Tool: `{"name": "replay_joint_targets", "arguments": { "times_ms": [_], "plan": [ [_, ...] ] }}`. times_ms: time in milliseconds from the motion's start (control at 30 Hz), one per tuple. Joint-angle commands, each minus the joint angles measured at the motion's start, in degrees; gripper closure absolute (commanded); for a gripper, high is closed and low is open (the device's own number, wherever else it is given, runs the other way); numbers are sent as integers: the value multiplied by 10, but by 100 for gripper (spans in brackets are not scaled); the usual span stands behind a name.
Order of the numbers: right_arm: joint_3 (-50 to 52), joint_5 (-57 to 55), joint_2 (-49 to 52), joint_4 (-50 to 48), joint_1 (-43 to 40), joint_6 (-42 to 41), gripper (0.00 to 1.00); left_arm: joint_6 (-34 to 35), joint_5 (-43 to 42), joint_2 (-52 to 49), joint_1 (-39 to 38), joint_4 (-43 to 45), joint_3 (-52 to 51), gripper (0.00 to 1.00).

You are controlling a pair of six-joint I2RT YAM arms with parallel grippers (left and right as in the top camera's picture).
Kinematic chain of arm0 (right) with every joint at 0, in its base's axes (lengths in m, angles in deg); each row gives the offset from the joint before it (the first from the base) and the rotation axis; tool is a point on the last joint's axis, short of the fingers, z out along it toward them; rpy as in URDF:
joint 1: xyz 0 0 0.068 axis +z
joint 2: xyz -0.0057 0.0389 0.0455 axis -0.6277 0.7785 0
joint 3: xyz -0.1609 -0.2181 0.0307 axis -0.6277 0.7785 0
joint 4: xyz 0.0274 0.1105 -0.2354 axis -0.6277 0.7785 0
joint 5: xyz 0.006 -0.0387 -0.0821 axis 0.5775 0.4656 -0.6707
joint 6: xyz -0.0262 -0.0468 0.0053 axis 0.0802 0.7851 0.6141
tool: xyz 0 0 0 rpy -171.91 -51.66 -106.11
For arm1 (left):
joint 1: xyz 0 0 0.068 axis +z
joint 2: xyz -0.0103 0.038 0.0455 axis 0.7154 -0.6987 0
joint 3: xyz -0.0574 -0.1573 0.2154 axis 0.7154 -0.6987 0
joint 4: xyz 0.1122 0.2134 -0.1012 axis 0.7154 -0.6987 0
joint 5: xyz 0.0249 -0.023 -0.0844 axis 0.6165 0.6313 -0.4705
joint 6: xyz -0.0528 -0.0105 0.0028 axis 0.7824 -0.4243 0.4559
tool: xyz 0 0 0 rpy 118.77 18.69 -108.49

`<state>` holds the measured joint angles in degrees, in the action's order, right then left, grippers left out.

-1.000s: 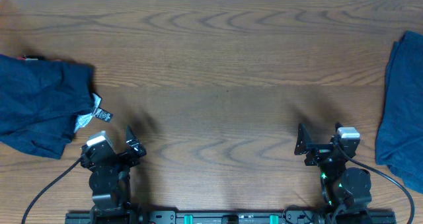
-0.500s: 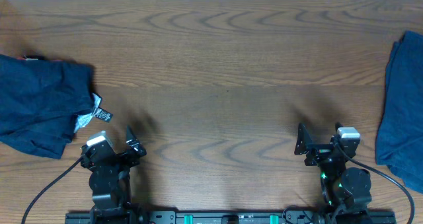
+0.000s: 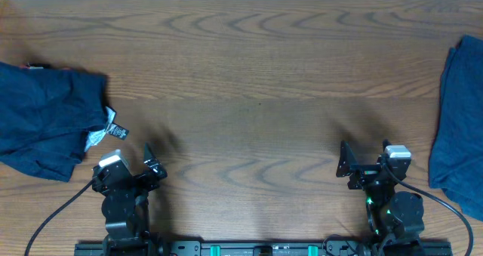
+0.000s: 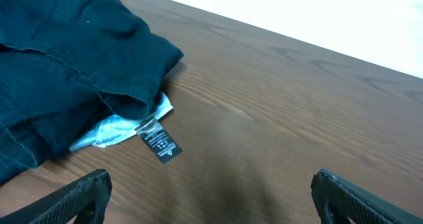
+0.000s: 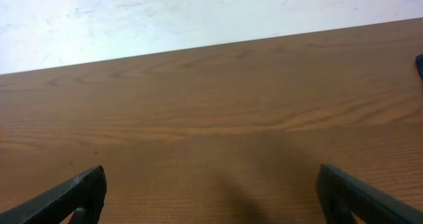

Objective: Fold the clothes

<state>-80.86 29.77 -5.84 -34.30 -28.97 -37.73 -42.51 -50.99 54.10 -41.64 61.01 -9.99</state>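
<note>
Saw the left gripper (image 4: 210, 197) and right gripper (image 5: 211, 192) both wide open, empty; crumpled shorts (image 3: 45, 120) lay far left, another pair (image 3: 457, 120) far right. I'd grab a corner, drag it central, flatten first

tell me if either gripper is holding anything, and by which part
Nothing is held. The left gripper and right gripper are open and empty; the labelled shorts lie untouched.
</note>
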Motion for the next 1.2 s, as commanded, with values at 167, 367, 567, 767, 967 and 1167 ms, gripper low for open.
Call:
{"name": "replay_joint_targets", "arguments": {
  "times_ms": [167,367,567,767,967,1167],
  "plan": [
    [2,1,-5,-4,-4,10,1,-5,3,4,3,-4,-12,2],
    [2,62,-5,-12,-4,-9,1,-5,3,4,3,-3,-12,2],
    [1,136,0,-11,-4,-10,1,20,-29,4,3,3,-11,2],
    [-32,154,66,-8,-4,-9,1,20,-45,-1,3,7,-6,2],
    [-151,185,271,13,-4,24,1,20,-45,-69,3,14,17,2],
    [-360,264,541,119,-3,57,1,21,-78,-202,3,46,64,2]
  ]
}}
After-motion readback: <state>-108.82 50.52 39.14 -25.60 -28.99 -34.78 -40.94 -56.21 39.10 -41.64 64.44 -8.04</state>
